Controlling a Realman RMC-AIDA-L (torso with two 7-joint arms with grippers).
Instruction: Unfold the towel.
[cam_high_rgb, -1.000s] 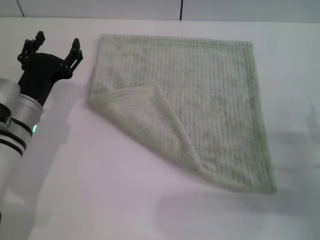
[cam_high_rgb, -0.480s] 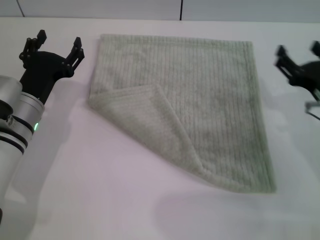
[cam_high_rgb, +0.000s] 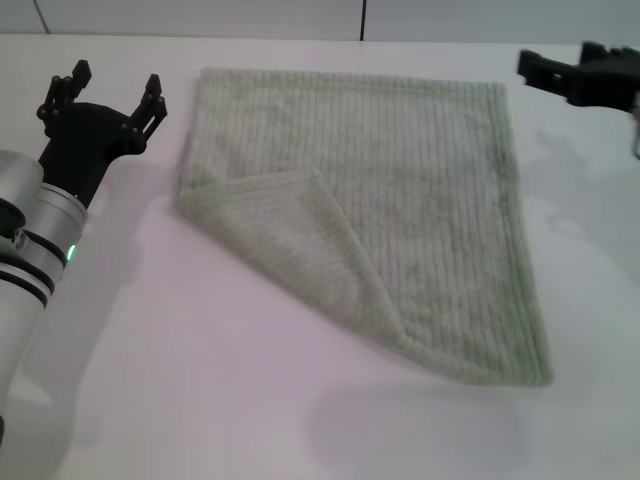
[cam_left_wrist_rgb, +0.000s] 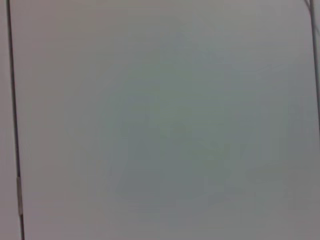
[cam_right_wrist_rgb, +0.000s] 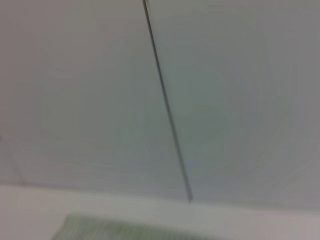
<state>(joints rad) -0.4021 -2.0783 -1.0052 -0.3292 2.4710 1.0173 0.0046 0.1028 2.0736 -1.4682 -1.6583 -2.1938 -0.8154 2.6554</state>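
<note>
The work surface is a plain white table (cam_high_rgb: 200, 400) that fills nearly the whole head view; it carries soft grey shadows near its front edge and on the right side. Behind the table stands a pale grey wall (cam_high_rgb: 200, 15) made of flat panels, divided by thin dark vertical seams; the same panels and seams fill the left wrist view, and one seam (cam_right_wrist_rgb: 167, 105) runs down the right wrist view to the table's far edge. The towel (cam_high_rgb: 420, 200) lies flat on the table, centred and toward the far side, with its ribs running front to back and its hemmed far edge parallel to the wall. Its front-left corner (cam_high_rgb: 290, 235) is folded over onto the top face, forming a triangular flap whose crease runs diagonally toward the front-right corner. A strip of the towel (cam_right_wrist_rgb: 115, 229) also shows in the right wrist view. The left gripper (cam_high_rgb: 105, 88) is positioned above the table just beside the towel's far-left corner, not touching it, fingers spread and empty. The right gripper (cam_high_rgb: 575, 68) hangs near the towel's far-right corner, clear of the cloth, fingers apart and empty.
</note>
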